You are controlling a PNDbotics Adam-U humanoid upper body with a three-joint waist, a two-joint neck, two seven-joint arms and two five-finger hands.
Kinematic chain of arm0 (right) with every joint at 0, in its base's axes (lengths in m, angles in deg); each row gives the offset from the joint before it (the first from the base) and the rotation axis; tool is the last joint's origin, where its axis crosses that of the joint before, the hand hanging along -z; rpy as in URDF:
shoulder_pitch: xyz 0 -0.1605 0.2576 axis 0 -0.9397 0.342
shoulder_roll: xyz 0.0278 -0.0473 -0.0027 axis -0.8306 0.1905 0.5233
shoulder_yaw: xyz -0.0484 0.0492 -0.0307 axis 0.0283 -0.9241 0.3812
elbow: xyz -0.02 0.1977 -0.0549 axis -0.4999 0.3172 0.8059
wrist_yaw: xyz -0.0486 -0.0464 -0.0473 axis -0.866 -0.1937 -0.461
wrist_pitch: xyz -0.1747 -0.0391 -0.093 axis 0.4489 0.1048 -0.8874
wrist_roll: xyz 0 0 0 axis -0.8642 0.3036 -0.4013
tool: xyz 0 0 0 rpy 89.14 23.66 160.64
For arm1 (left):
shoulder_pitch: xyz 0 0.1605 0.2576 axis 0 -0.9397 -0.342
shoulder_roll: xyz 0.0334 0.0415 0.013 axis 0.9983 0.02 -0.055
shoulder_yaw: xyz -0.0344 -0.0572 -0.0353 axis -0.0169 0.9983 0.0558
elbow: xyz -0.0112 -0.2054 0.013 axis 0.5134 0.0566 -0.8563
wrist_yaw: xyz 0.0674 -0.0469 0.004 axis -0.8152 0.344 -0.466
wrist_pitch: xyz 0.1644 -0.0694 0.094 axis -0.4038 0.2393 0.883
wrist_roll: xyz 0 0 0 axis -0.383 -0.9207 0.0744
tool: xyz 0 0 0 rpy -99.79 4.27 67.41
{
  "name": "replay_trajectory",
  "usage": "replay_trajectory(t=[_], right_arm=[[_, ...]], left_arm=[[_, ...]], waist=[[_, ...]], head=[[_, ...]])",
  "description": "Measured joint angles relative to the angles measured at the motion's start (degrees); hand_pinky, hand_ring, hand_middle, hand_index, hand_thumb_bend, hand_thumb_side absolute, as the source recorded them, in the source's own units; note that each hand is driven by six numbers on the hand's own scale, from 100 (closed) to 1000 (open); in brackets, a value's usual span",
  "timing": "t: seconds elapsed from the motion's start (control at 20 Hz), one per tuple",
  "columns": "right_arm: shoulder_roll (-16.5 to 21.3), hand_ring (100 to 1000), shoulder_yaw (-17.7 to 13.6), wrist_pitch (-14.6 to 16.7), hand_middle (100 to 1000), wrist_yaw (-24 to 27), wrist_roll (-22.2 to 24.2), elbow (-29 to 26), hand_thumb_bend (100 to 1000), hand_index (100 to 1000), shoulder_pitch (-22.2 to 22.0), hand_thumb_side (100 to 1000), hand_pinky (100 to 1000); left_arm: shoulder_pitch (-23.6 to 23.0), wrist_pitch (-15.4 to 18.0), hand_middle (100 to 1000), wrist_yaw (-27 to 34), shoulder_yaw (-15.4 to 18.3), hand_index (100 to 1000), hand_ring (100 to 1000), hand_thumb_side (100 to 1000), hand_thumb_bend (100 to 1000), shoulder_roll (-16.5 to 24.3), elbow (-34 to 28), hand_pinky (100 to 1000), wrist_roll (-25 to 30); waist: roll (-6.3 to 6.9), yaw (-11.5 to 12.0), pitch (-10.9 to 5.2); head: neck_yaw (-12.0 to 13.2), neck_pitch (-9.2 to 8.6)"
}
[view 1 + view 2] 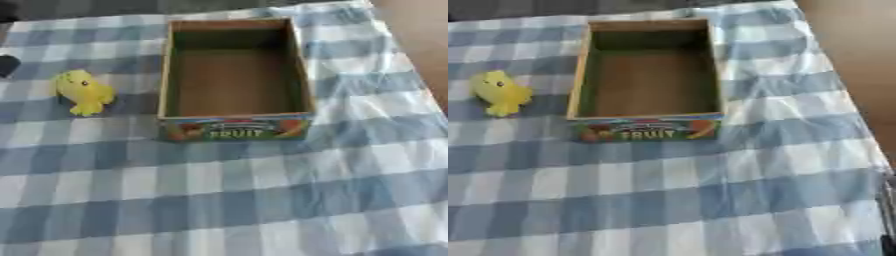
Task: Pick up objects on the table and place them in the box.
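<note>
A cardboard box [234,75] sits open on a table covered with a blue-and-white checked cloth [262,200], a little toward twelve o'clock from the middle of the view. Its inside is bare brown cardboard with nothing lying in it, and the near wall carries a bright printed panel with the word FRUIT (pictures of fruit on either side of the word).

A yellow toy [83,92] lies on the cloth at about nine o'clock from the box, near its left wall but not touching it. It is a soft, rounded shape with a small dark dot on it; what it depicts is hard to make out.

At the left edge of the left eye view, toward ten o'clock, a small dark object [7,65] shows partly; I cannot tell what it is.

A bit of a robot hand shows at the lower right edge of the right eye view, but whether the hands' fingers are spread or curled cannot be told.
</note>
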Motion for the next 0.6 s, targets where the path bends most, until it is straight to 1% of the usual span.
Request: replay_trajectory(t=[0.15, 0.25, 0.35, 0.4, 0.45, 0.5, 0.55, 0.6], right_arm=[[0.0, 896, 0.0, 0.0, 571, 0.0, 0.0, 0.0, 100, 841, 0.01, 715, 1000], [0.0, 896, -0.01, 0.0, 571, -0.01, 0.0, 0.0, 100, 841, 0.02, 716, 1000], [0.0, 896, -0.01, 0.0, 571, -0.01, 0.0, 0.0, 100, 841, 0.02, 715, 1000], [0.0, 897, -0.02, 0.0, 571, -0.01, 0.0, 0.0, 100, 841, 0.02, 716, 1000], [0.0, 897, -0.02, 0.0, 571, -0.01, 0.0, 0.0, 100, 841, 0.02, 716, 1000], [0.0, 897, -0.03, 0.0, 571, -0.01, 0.0, 0.0, 100, 841, 0.02, 716, 1000], [0.0, 897, -0.04, 0.0, 571, -0.01, 0.0, 0.0, 100, 841, 0.02, 716, 1000], [0.0, 897, -0.05, 0.0, 571, -0.01, 0.0, 0.0, 100, 841, 0.02, 716, 1000]], left_arm=[[0.0, -0.06, 820, 0.0, 0.07, 928, 827, 708, 283, 0.0, 0.0, 777, 0.06], [0.0, -0.12, 820, 0.0, 0.17, 929, 824, 713, 246, 0.0, 0.0, 771, 0.12], [0.0, -0.15, 823, 0.54, 0.49, 930, 810, 694, 100, -0.02, -0.01, 739, 0.15], [0.01, -0.16, 833, 1.37, 0.76, 938, 811, 742, 100, -0.11, -0.06, 735, 0.16], [0.02, -0.17, 835, 2.62, 1.04, 938, 810, 750, 100, -0.17, -0.35, 732, 0.17], [0.04, -0.2, 836, 4.28, 1.21, 937, 808, 743, 100, -0.19, -0.74, 729, 0.2], [0.04, -0.28, 833, 6.43, 1.41, 935, 806, 694, 100, -0.2, -1.35, 728, 0.28], [0.04, -0.43, 833, 8.53, 1.52, 935, 808, 680, 100, -0.2, -2.09, 732, 0.43]], waist=[[0.0, 0.0, 0.2], [-0.02, 0.0, 0.38], [-0.05, 0.01, 0.41], [-0.07, 0.01, 0.43], [-0.11, 0.02, 0.46], [-0.15, 0.05, 0.49], [-0.16, 0.1, 0.55], [-0.16, 0.16, 0.58]], head=[[-0.12, -0.25], [-0.15, -0.29], [-0.19, -0.37], [-0.21, -0.4], [-0.24, -0.46], [-0.3, -0.51], [-0.4, -0.58], [-0.44, -0.68]])
